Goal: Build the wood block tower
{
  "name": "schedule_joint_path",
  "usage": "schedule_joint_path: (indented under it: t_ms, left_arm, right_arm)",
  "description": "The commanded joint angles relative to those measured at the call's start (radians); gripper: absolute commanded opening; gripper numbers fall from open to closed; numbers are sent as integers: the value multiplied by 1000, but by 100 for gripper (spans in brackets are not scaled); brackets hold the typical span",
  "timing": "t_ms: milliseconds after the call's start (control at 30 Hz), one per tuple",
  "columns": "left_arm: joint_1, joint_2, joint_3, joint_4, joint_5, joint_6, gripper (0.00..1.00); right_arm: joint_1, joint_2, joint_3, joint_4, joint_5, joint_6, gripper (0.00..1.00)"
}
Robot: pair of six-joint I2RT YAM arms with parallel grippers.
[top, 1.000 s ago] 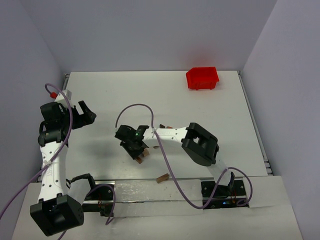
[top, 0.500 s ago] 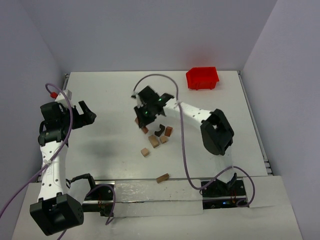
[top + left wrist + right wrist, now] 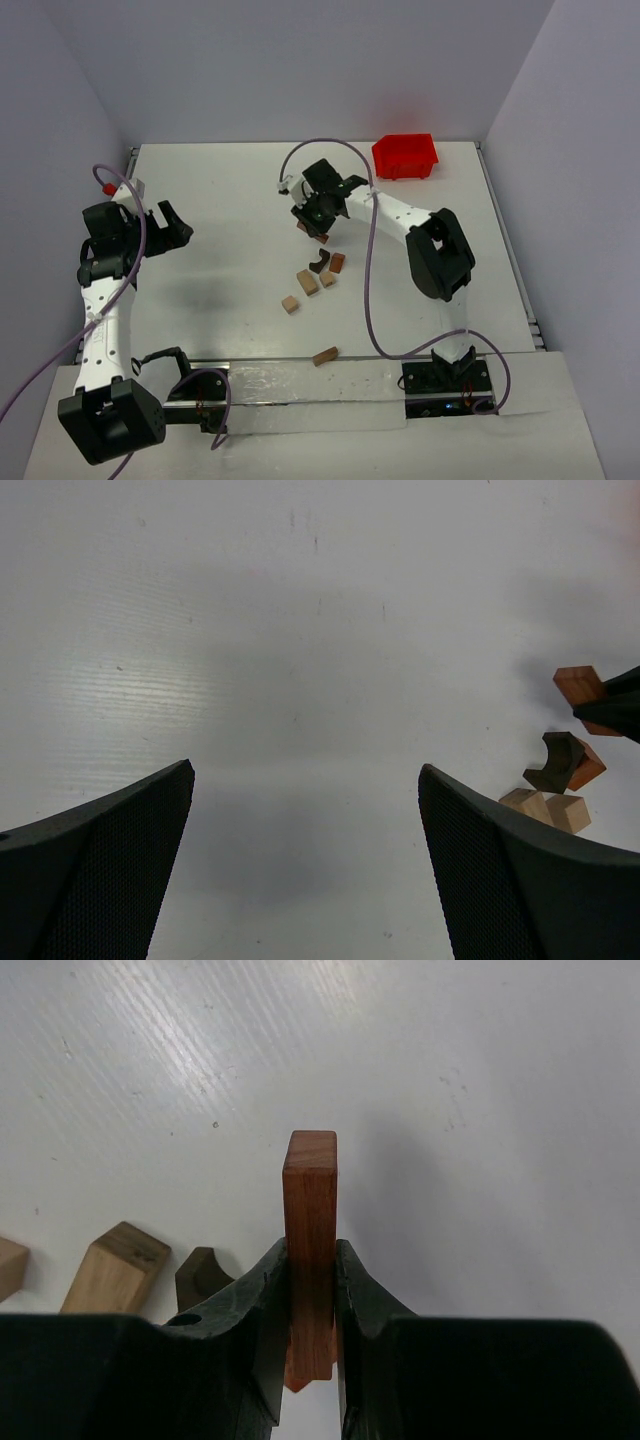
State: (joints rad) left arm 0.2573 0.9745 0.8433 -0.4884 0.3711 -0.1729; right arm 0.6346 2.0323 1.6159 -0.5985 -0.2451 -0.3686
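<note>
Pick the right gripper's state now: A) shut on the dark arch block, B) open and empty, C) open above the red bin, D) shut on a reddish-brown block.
D: in the right wrist view the right gripper has both jaws pressed against the sides of a reddish-brown block, while the dark arch block lies apart, untouched.
</note>
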Motion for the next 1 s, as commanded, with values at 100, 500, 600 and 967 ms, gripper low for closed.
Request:
schedule_joint_path:
  t_ms: [100,500,600,967]
  left_arm:
    - [7,-32,16,34,8,21,99]
    - [8,-34,10,44,12,12,99]
    - [8,-34,8,45,14,13,99]
    - [7,-29,-3,58,20,6,99]
  right_arm:
    - [27,84,7,12,-28,-162,0]
    - [219,-10,-218,-35,-85,-214,0]
    - [263,-45,-283,-41,-108,-177,0]
    - [254,-169,-336,45,-217,149,0]
